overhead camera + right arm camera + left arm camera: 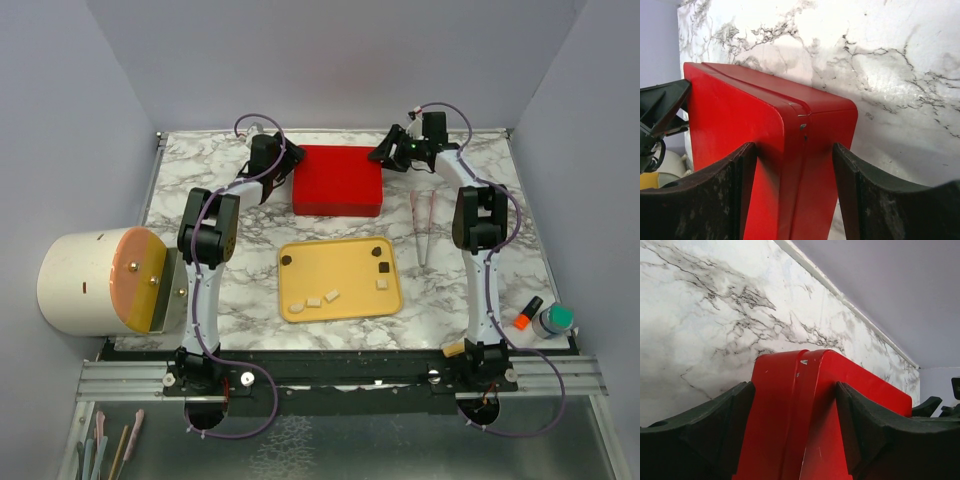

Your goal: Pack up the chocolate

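Observation:
Dark brown chocolate pieces (286, 258) (381, 267) lie on a yellow tray (340, 312) at mid table, with several pale tan pieces (313, 301) beside them. Behind the tray stands a closed red box (337, 180). My left gripper (290, 160) is at the box's far left corner and my right gripper (385, 152) at its far right corner. In the left wrist view the red box (800, 405) corner sits between the spread jaws of the left gripper (795, 392). The right gripper (795, 150) straddles the red box (785, 150) corner the same way, with a gap at its right finger (875, 200).
Pink tweezers (422, 228) lie right of the tray. A white cylinder with an orange lid (95, 282) rests at the left edge. An orange marker (528, 312) and a green-capped jar (553, 320) stand at the near right corner. Grey walls surround the table.

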### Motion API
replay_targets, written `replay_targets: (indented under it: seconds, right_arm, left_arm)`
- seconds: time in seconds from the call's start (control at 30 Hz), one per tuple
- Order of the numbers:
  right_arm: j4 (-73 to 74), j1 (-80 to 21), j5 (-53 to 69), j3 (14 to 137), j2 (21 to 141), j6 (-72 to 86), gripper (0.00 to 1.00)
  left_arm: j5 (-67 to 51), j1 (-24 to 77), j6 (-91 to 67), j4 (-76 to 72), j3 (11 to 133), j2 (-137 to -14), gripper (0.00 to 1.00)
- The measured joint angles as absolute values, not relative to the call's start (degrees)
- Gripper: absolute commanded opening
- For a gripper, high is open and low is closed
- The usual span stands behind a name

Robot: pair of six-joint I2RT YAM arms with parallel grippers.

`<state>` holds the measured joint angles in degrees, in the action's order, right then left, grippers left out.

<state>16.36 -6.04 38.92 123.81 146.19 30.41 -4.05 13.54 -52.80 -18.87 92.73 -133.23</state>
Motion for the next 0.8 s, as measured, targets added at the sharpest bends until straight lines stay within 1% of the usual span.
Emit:
replay_targets:
  seconds: [0.23, 0.27, 0.33, 0.5, 0.67, 0.8]
  right_arm:
    - [15.97, -6.46, 38.63, 122.28, 144.88, 29.56, 0.68]
    - [16.12, -6.52, 38.48, 122.10, 144.64, 29.30, 0.71]
    - [16.36, -6.72, 37.98, 121.78, 144.07, 28.60, 0.72]
    - [16.67, -6.87, 36.29, 121.47, 141.82, 26.72, 0.73]
    - [16.47, -7.11, 33.82, 120.88, 137.25, 24.05, 0.73]
    - [14.79, -7.11, 30.15, 115.31, 129.56, 21.10, 0.74]
  left_arm:
    - [-3.11, 13.63, -49.95, -19.57, 88.05, -129.91, 0.74]
    - [-2.92, 13.63, -49.47, -19.57, 87.35, -129.32, 0.74]
    - [-2.11, 13.63, -48.38, -19.53, 85.49, -127.76, 0.75]
    - [0.54, 13.54, -44.62, -18.17, 82.11, -123.59, 0.78]
    - [3.09, 13.45, -40.51, -17.80, 79.53, -117.97, 0.80]
    - [5.41, 13.45, -35.27, -19.11, 76.58, -111.74, 0.81]
